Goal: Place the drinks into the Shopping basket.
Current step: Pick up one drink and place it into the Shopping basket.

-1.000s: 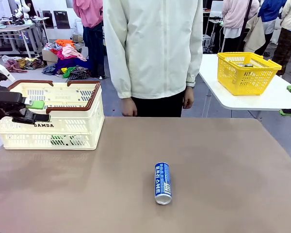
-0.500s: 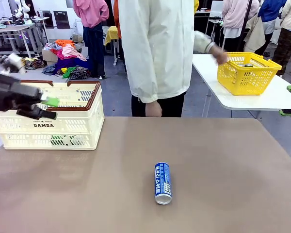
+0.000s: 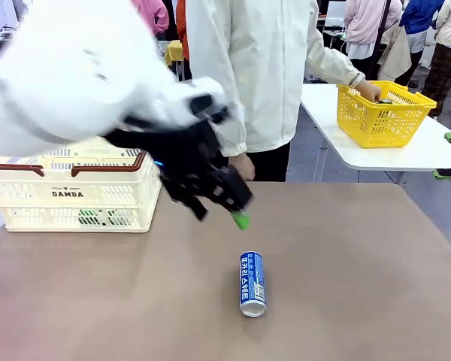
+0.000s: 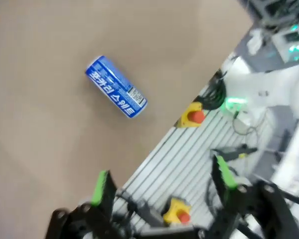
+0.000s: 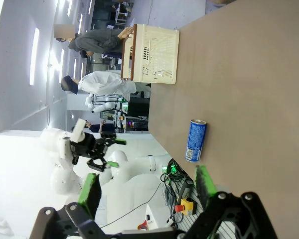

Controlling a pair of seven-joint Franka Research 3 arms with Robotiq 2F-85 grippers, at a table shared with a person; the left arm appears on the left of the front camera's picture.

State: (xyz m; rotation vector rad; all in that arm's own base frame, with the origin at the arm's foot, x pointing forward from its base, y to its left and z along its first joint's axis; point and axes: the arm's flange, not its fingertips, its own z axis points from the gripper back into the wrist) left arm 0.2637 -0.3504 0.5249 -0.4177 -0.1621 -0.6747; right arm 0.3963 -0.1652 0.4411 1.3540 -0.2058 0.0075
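A blue-and-white drink can (image 3: 252,283) lies on its side in the middle of the brown table, its silver top toward me. It also appears in the left wrist view as the can (image 4: 115,93) and in the right wrist view as the can (image 5: 195,140). My left gripper (image 3: 222,214) hangs open above the table, up and left of the can, blurred by motion; its green-padded fingers (image 4: 100,181) stand wide apart with nothing between them. The cream Shopping basket (image 3: 75,192) sits at the table's far left, something green showing through its slots. My right gripper (image 5: 147,186) is open and holds nothing.
A person in a cream jacket (image 3: 248,68) stands at the far edge, one hand (image 3: 368,90) reaching into a yellow mesh basket (image 3: 383,113) on a white side table. Bare tabletop (image 3: 361,263) lies right of the can.
My left arm has swung from over the Shopping basket toward the table's middle, near the can. The person has turned and reached into the yellow basket. The can has not moved.
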